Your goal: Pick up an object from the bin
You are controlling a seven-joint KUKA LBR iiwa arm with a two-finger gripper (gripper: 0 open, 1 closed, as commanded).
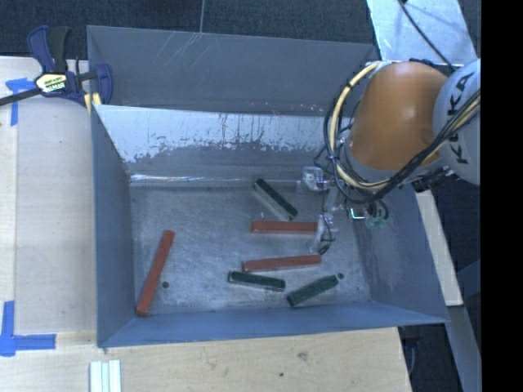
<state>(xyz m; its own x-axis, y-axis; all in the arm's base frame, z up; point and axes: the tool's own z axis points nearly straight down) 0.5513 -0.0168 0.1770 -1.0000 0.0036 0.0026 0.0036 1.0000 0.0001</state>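
Hovering low in right half of bin (114,219), gripper (327,233) sits at right end of red-brown stick (282,228). Whether gripper is open or closed: cannot tell; nothing seen held. Judged early in task: gripper down at stick, grasp and lift not yet done. Stick long, thin, brick-coloured, lying flat left-to-right mid-floor. Second red-brown stick (282,262) just nearer. Dark green stick (274,197) farther. Two green sticks (257,281) near front wall. Orange-red stick (155,272) well apart, left.

Even, soft light; pale glare on bin (245,80) wall.
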